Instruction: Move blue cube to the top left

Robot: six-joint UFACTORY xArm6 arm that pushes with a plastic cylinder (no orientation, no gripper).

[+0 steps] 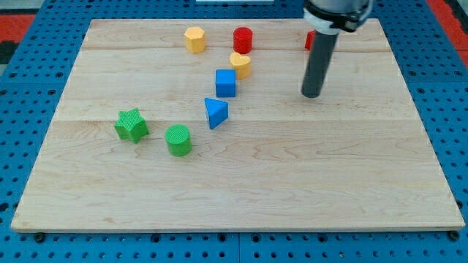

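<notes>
Blocks: two blue, two yellow, two green, two red.

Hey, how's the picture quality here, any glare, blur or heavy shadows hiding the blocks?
Camera view: even, soft lighting, no glare on the pale wooden board; blocks cast only faint shadows. The blue cube and yellow heart-shaped block look sharp. My tip is crisp, to the view's right of the cube, not touching. A red block sits partly hidden behind the rod.

Wooden board; yellow hexagon, red cylinder, yellow heart, blue wedge, green star, green cylinder.
</notes>
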